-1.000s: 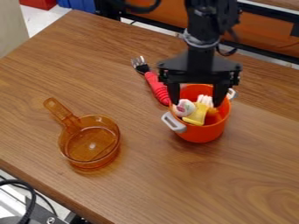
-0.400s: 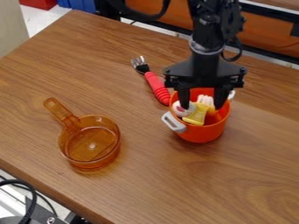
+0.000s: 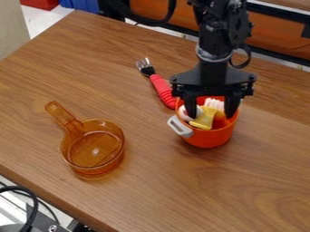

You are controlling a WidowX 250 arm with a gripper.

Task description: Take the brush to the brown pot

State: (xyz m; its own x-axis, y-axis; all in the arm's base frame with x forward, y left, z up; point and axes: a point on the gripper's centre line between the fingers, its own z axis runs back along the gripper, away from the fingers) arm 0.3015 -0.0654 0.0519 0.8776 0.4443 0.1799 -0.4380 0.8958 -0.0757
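1. Arm (image 3: 214,50) is hanging from above, its gripper (image 3: 210,115) pointing into the orange pot (image 3: 209,139), spread wide, holding nothing
2. Brush (image 3: 204,119) is resting in that pot, between the fingers
3. Brown pot (image 3: 92,169) and fork (image 3: 162,89) are lying on the table (image 3: 163,181)
4. Pale floor (image 3: 42,21) is showing beyond

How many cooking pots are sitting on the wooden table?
2. The see-through amber pot with one long handle is at the left; the orange-red pot is right of centre, with the claw dipping into it.
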